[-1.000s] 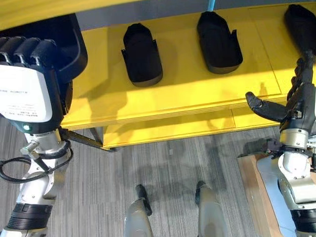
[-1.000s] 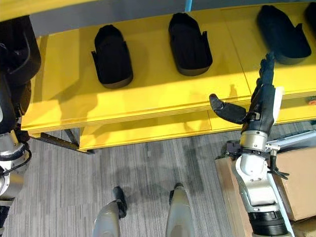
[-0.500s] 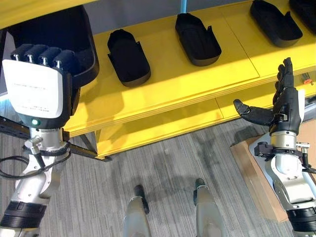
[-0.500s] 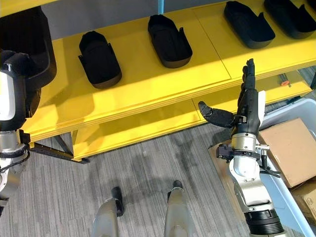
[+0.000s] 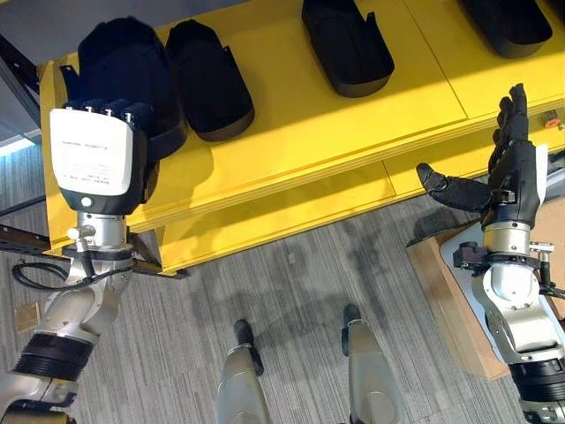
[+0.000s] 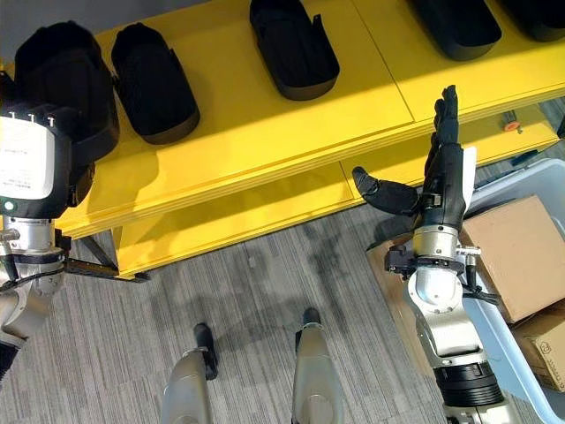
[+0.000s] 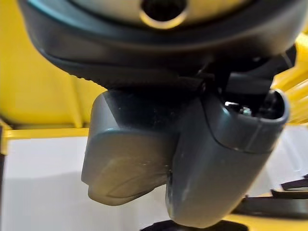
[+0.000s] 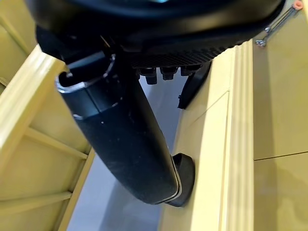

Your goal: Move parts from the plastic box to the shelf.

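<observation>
Now, in the left eye view, our left hand has carried its black part over the yellow shelf, just beside another part, fingers curled round it. Half a second ago it hung further left, so placing looks close. In the right eye view, our right hand stays spread and empty near the cardboard box.
</observation>
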Controlling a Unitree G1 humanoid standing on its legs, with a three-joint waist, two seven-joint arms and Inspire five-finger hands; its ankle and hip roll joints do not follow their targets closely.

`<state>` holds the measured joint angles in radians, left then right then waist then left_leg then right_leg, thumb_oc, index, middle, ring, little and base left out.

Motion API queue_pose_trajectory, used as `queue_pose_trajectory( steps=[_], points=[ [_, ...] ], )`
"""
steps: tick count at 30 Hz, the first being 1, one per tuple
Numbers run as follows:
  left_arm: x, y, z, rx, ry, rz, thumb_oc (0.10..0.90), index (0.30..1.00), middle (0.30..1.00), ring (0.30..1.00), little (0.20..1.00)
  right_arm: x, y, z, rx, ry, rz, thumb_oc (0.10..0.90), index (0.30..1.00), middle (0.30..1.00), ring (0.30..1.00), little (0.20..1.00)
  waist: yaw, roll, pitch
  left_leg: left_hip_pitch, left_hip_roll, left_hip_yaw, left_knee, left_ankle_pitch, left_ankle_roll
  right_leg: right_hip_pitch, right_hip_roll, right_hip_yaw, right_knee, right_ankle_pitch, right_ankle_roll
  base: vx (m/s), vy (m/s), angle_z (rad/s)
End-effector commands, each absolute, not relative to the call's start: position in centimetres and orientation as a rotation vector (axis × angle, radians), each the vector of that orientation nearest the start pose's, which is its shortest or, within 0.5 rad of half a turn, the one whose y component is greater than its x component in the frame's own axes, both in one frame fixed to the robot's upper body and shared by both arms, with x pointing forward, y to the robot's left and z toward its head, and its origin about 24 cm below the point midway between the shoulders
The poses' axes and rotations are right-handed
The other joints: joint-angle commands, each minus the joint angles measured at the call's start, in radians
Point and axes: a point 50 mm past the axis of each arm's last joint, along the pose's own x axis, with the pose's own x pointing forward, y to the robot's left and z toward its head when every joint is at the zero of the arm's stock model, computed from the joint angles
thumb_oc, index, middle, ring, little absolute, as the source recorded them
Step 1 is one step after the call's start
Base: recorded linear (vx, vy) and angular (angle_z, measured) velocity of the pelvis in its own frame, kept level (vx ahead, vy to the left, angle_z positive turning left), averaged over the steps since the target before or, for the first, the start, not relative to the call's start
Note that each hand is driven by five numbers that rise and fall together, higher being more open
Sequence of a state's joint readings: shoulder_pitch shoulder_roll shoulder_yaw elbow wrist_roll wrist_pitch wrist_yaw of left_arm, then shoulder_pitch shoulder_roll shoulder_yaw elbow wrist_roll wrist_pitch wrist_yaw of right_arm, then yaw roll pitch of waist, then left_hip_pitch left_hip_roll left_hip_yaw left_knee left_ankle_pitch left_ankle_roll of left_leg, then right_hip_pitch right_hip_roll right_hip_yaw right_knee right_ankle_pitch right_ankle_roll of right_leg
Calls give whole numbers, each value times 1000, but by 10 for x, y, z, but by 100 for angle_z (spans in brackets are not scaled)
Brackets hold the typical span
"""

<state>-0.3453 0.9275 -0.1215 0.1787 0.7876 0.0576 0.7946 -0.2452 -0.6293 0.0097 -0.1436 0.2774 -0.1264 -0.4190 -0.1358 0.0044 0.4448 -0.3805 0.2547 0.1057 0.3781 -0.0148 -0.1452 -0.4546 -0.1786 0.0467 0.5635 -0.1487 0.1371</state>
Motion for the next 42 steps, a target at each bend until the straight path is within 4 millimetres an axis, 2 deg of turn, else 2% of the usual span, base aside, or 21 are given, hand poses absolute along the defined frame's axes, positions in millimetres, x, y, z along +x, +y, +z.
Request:
queue_pose_trajectory(
  steps=[1, 9, 16, 27, 38, 42],
  points=[
    [284, 298, 265, 1496, -908, 1026, 400, 300, 300, 300, 300, 271, -233, 240, -268, -823, -261, 900, 1000, 1000, 1000, 1000, -15, -7, -87, 53, 36, -1, 43, -103, 21, 32, -8, 5, -114, 38, -28, -20, 23, -6],
    [277, 319, 259, 1435, -852, 1169, 400, 300, 300, 300, 300, 271, -232, 240, -275, -829, -258, 900, 1000, 1000, 1000, 1000, -12, -10, -81, 50, 36, -3, 48, -103, 21, 32, -10, 10, -111, 36, -29, -9, 10, -7],
    [284, 319, 259, 1472, -792, 1106, 400, 300, 300, 300, 300, 273, -229, 243, -271, -830, -244, 900, 1000, 1000, 1000, 1000, -13, -19, -76, 37, 34, -4, 65, -108, 22, 25, -7, 10, -106, 37, -29, 0, 0, 0],
    [306, 333, 266, 1568, -651, 1046, 400, 300, 300, 300, 300, 278, -229, 259, -322, -855, -189, 900, 1000, 1000, 1000, 1000, -38, -10, -57, 26, 30, 6, 86, -112, 22, 0, -10, 20, -81, 36, -29, 1, 62, -3],
    [313, 341, 272, 1624, -566, 1016, 400, 300, 300, 300, 300, 277, -229, 274, -348, -910, -143, 900, 1000, 1000, 1000, 1000, -42, -21, -37, -18, 15, 2, 121, -126, 33, -45, -7, 25, -57, 38, -28, -39, 68, -2],
    [312, 346, 269, 1631, -543, 1022, 400, 300, 300, 300, 300, 275, -230, 278, -348, -923, -138, 900, 1000, 1000, 1000, 1000, -37, -28, -32, -25, 5, -3, 137, -138, 38, -52, -8, 25, -55, 40, -29, -40, 67, -2]
  ],
)
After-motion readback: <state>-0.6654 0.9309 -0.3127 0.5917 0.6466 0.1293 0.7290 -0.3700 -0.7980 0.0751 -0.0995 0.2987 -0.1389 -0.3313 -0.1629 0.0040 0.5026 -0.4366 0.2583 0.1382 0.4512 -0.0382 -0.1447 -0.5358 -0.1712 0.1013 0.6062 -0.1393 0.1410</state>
